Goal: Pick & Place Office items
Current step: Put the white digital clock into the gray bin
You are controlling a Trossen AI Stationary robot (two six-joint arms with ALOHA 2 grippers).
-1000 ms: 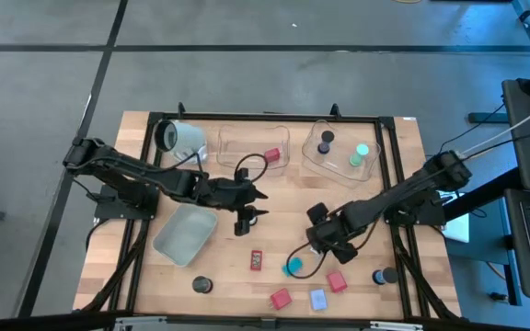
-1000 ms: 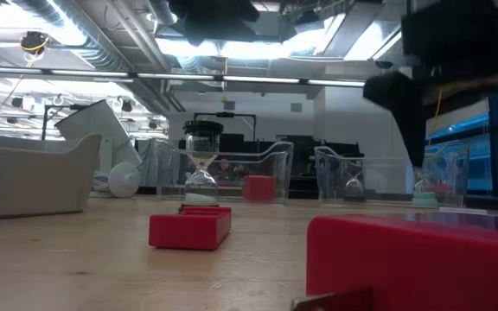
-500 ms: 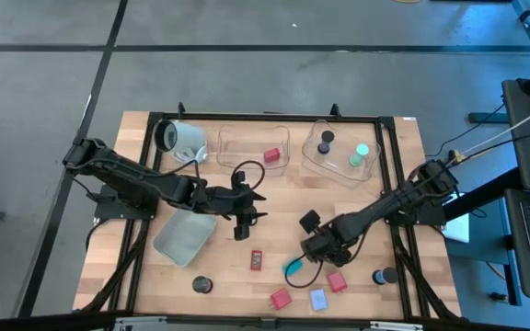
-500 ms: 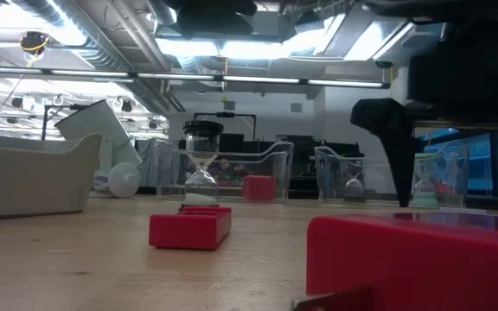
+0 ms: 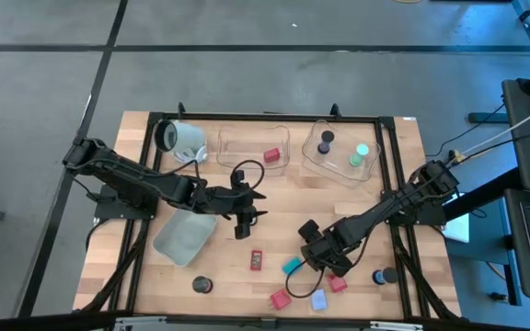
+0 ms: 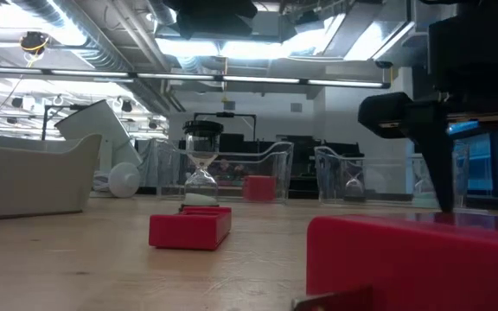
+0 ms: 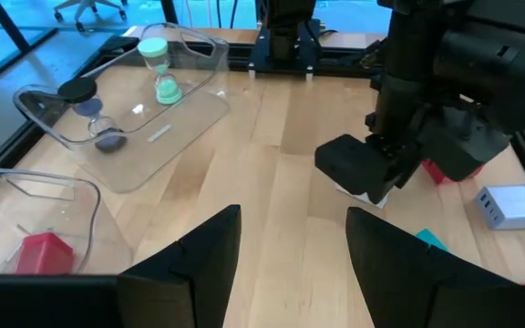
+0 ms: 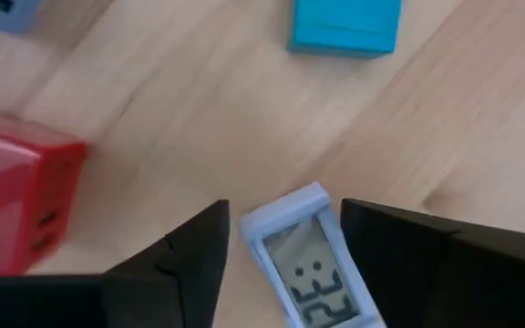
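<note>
A small white clock with a grey digit display (image 8: 303, 264) lies flat on the wooden table, between the two fingers of my right gripper (image 8: 285, 260), which is closing on it. In the high view that gripper (image 5: 324, 255) hides the clock. Around it lie a teal piece (image 5: 293, 267), a red block (image 5: 338, 284), a pale blue block (image 5: 318, 300) and another red block (image 5: 280, 298). My left gripper (image 7: 290, 264) hovers open and empty above the table's middle (image 5: 248, 208). My right gripper is closing on the clock from its two long sides (image 8: 249, 239), one finger beside each. The fingers come from above, pointing almost straight down, and lie across the clock. The clock rests flat on the table, display up, slightly askew between the fingers.
Two clear trays stand at the far side, one (image 5: 254, 147) with a red block, the other (image 5: 339, 154) with small hourglasses. A grey-blue tray (image 5: 184, 234), a white cylinder (image 5: 180, 138), a red card (image 5: 257, 261) and black cylinders (image 5: 201, 285) (image 5: 385, 275) also lie about.
My right gripper has sunk toward the table and gone a little toward the near edge, down among the small pieces. In the low view its finger tip now reaches table level behind the near red block. Its fingers have drawn together.
</note>
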